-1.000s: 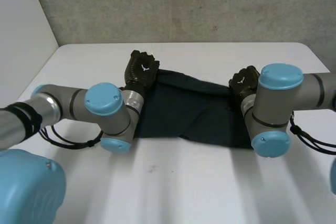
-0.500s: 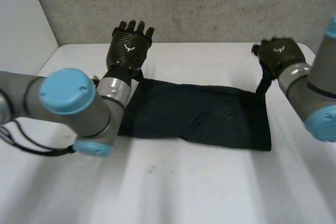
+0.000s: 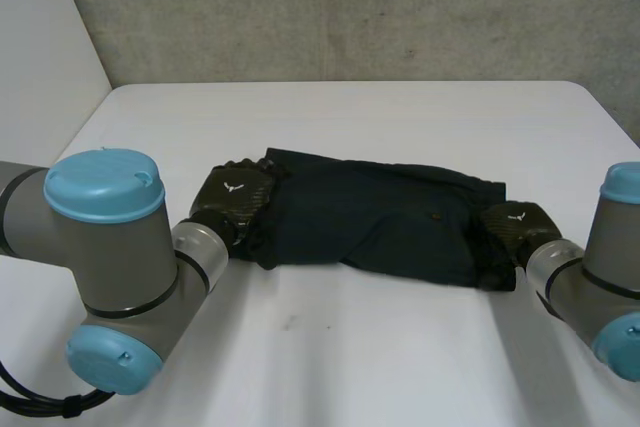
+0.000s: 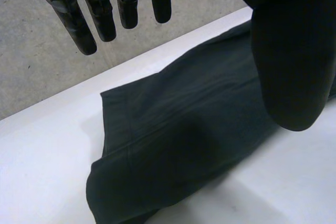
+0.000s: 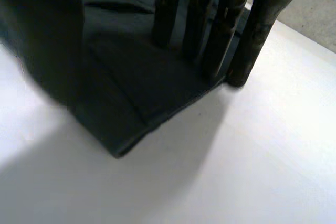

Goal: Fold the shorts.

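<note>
the dark shorts (image 3: pixel 380 222) lie flat across the middle of the white bench (image 3: pixel 400 357), a small button (image 3: pixel 436 215) showing near their right end and a grey wall (image 3: pixel 350 7) behind. the left hand (image 3: pixel 232 202) sits at their left end, fingers (image 4: pixel 105 19) straight above the cloth, holding nothing. the right hand (image 3: pixel 512 227) is at the right end, fingers (image 5: pixel 239 40) straight with their tips at the cloth's edge, gripping nothing.

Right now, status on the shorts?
Left robot hand open at left end of shorts. Right robot hand open at right end. Shorts flat on table, nothing in the way.
</note>
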